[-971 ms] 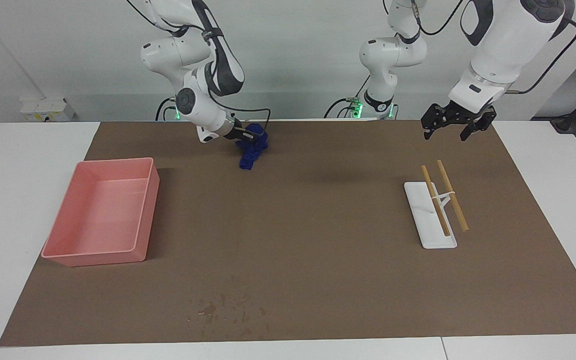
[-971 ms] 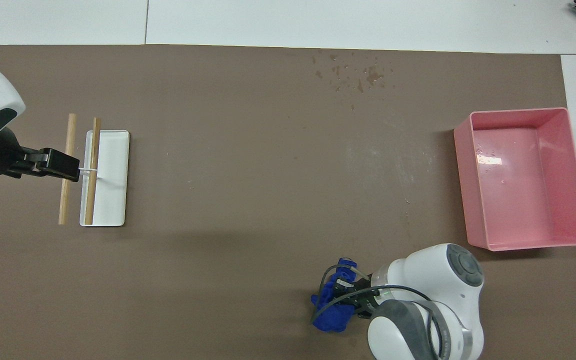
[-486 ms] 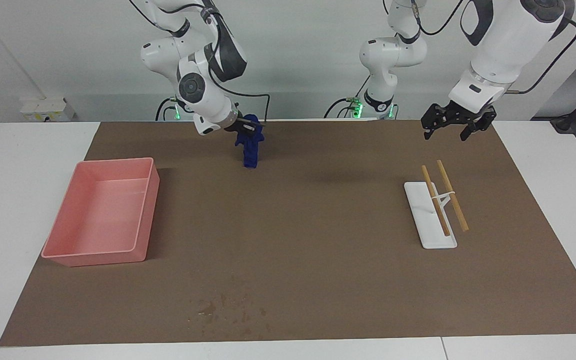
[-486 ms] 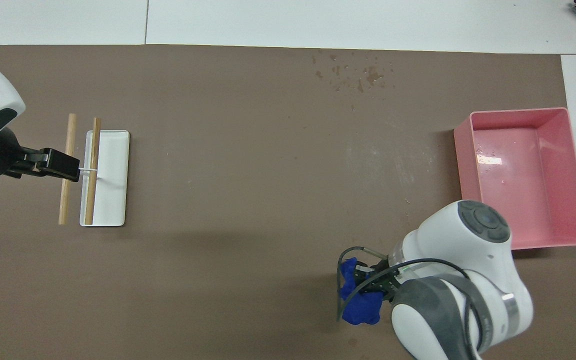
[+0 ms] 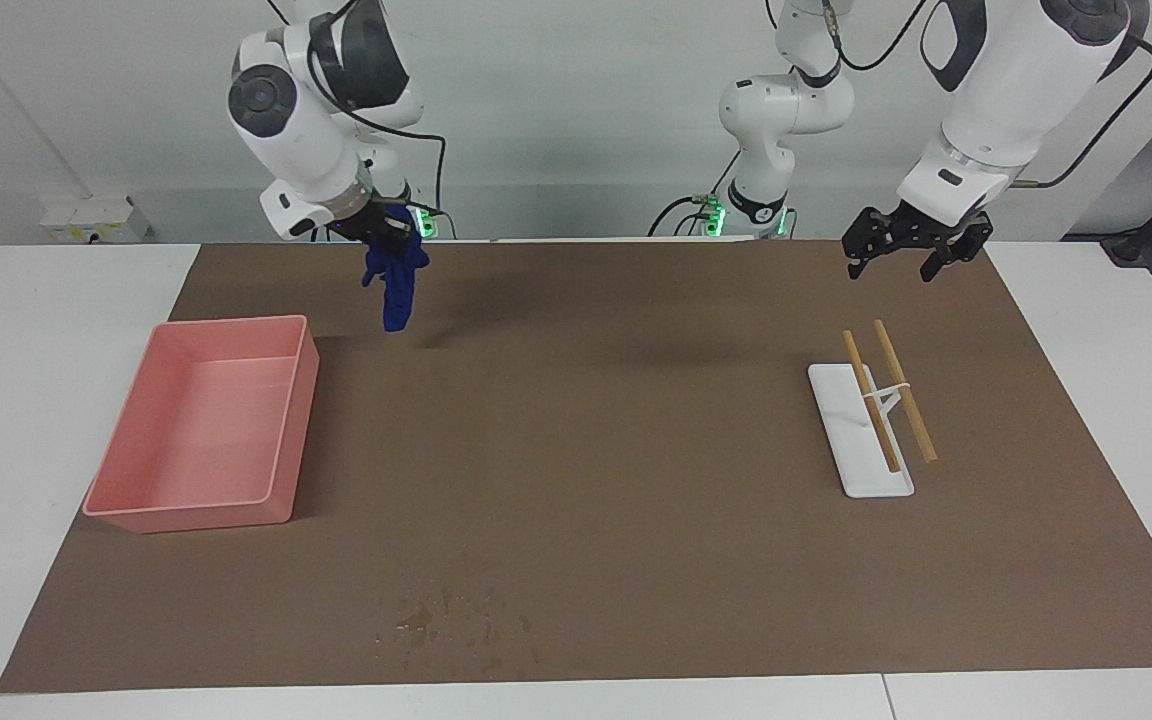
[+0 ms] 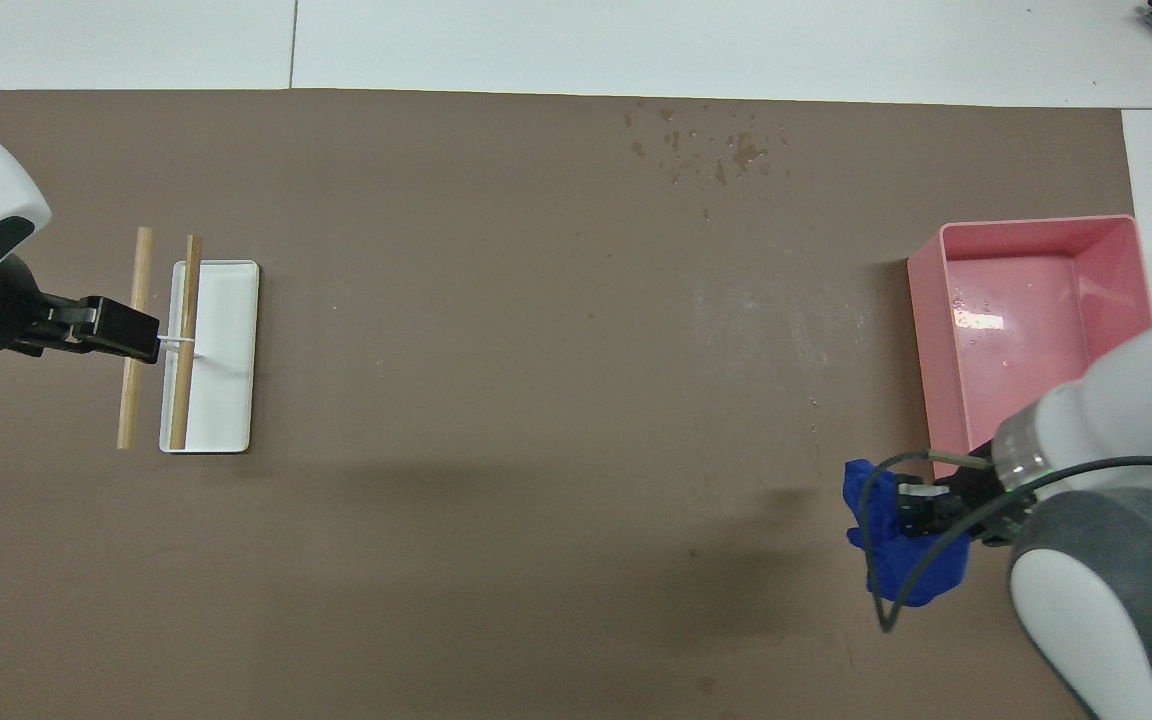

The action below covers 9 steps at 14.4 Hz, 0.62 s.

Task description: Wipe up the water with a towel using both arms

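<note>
The blue towel [image 5: 394,290] hangs bunched from my right gripper [image 5: 381,235], which is shut on it in the air. It is over the brown mat, beside the corner of the pink bin nearest the robots. The overhead view shows the towel [image 6: 901,560] under the right gripper [image 6: 921,510]. The water [image 5: 456,620] is a scatter of dark blotches near the mat's edge farthest from the robots, also in the overhead view [image 6: 716,155]. My left gripper [image 5: 904,250] waits raised and open over the mat by the white tray, seen overhead too [image 6: 126,335].
A pink bin [image 5: 186,515] stands at the right arm's end of the mat, with drops inside [image 6: 1036,222]. A white tray [image 5: 841,420] with two wooden sticks lies at the left arm's end [image 6: 231,350]. White table surrounds the brown mat [image 5: 636,450].
My right arm lifted the towel off the mat and swung it toward the right arm's end, next to the pink bin. The left arm has not moved.
</note>
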Available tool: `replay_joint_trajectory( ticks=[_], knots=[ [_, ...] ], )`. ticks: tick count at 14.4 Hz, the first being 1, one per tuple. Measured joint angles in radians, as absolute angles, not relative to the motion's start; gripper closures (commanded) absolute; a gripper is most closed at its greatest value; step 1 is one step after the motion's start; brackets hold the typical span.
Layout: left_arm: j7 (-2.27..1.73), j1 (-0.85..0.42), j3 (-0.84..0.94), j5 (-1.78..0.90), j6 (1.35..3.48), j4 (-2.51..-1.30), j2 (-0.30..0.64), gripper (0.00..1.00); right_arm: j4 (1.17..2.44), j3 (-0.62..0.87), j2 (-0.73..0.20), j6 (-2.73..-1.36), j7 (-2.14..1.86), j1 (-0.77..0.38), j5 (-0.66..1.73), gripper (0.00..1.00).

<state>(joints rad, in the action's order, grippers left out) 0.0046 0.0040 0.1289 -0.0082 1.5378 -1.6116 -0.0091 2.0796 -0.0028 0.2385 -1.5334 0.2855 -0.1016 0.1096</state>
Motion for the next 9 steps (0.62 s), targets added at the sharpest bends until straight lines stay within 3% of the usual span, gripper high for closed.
replay_joint_trajectory(
  ticks=[4, 9],
  knots=[
    [0.005, 0.004, 0.129, -0.008, 1.538, -1.612, -0.009, 0.0, 2.029, -0.008, 0.233, -1.562, -0.077, 0.058, -0.001, 1.0],
    [0.005, 0.004, 0.129, -0.008, 1.538, -1.612, -0.009, 0.0, 1.998, -0.006, 0.196, -1.722, -0.31, 0.089, -0.115, 1.0]
  ],
)
